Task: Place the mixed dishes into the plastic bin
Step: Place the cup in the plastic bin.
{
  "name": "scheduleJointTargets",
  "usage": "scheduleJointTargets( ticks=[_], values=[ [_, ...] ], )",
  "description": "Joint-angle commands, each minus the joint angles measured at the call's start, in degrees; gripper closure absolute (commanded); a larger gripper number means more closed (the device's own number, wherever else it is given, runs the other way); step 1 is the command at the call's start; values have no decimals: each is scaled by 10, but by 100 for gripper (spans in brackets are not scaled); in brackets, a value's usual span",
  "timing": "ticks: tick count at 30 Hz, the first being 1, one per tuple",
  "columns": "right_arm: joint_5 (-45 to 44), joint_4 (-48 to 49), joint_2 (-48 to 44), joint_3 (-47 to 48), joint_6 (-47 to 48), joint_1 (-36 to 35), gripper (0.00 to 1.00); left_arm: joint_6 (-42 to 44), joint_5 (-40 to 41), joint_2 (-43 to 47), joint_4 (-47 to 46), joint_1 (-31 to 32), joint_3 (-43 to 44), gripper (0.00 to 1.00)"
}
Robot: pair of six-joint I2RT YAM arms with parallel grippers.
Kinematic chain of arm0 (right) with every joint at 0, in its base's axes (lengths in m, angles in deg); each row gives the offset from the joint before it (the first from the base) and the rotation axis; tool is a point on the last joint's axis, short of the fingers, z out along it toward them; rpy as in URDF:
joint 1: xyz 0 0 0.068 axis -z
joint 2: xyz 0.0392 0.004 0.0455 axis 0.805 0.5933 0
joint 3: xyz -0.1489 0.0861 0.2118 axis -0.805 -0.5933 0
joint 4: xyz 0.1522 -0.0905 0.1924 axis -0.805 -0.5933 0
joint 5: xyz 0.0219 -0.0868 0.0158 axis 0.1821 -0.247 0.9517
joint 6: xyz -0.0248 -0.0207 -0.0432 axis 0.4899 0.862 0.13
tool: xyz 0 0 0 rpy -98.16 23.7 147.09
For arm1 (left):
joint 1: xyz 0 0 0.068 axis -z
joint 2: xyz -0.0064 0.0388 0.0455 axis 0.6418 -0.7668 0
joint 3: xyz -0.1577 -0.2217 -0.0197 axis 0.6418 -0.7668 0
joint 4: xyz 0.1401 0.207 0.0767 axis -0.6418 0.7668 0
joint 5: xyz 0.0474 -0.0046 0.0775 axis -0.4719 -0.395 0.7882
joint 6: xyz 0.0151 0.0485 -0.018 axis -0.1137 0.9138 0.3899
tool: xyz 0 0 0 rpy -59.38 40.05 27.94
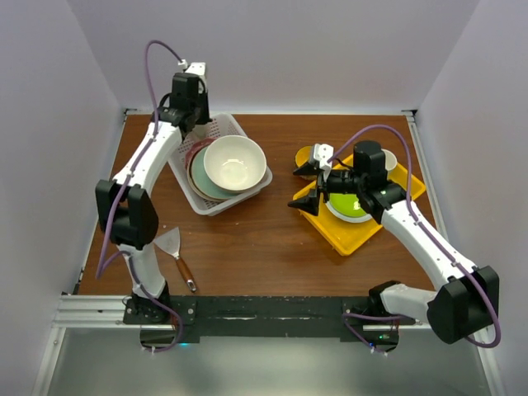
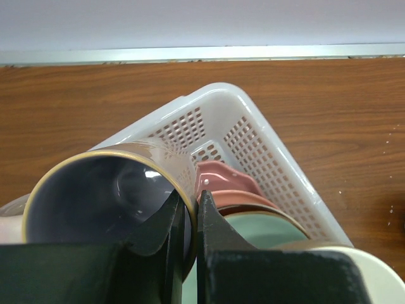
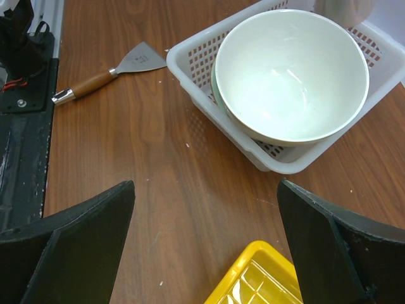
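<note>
- Mixed dishes, far-left item: one pale pinkish mug with a yellowish rim was pinched by its wall in the left gripper, one finger inside and one outside. It lay tipped on its side over the far left corner of the bin, judged the only free space.
- One flat metal scraper with a wooden handle lay on the table nearer the arms, apart from the bin.
- One white rectangular plastic bin with a perforated floor sat left of centre and held most of the dishes.
- Stacked plates lay flat in the bin. Three rims showed: pink, red-brown and pale green. The full count could not be told.
- One large cream bowl rested upright on the stack, the broadest support.
- One yellow mug stood on the table just left of the tray, not yet binned.
- The right gripper hung between bin and tray, jaws spread wide and empty, judged ready for that mug.
- One flat yellow tray carried one lime-green plate and one white cup.
</note>
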Motion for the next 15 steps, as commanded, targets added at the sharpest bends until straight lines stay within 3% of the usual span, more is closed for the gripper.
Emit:
scheduleJointTargets(
  ticks=[1, 15],
  values=[
    [19, 7, 1, -1, 4, 6, 2, 35, -5, -22, -68, 13, 85, 100],
    [23, 2, 1, 1, 7, 13, 2, 59, -12, -118, -48, 38, 155, 100]
  ],
)
